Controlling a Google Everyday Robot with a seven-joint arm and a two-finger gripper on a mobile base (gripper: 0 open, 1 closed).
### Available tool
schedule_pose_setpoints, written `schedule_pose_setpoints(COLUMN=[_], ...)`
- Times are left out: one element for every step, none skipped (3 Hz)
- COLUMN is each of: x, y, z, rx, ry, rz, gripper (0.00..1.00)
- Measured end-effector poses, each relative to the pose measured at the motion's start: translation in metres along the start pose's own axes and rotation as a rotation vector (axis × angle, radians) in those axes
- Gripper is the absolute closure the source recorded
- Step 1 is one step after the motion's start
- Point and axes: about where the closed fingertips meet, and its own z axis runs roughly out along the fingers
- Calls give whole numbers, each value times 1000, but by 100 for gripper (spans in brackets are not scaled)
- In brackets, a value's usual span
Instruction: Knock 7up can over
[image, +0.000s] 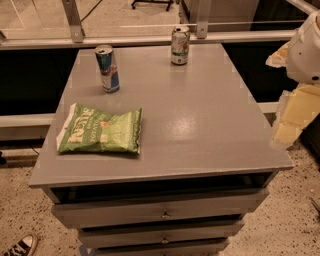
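Note:
The 7up can stands upright near the far edge of the grey table top, right of centre. It is white and silver with green markings and a silver top. My gripper shows as pale yellowish parts at the right edge of the view, beyond the table's right side, under the white arm housing. It is well to the right of the can and nearer to me, and touches nothing on the table.
A slimmer blue-and-silver can stands upright at the far left. A green chip bag lies flat at the front left. The table is a drawer cabinet. A metal rail runs behind it.

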Motion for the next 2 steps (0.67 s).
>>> schedule_pose_setpoints(x=[-1, -8], y=[-3, -29], z=[2, 19], rx=[5, 34], ry=[-7, -60], rz=[1, 4], gripper=[0, 0])
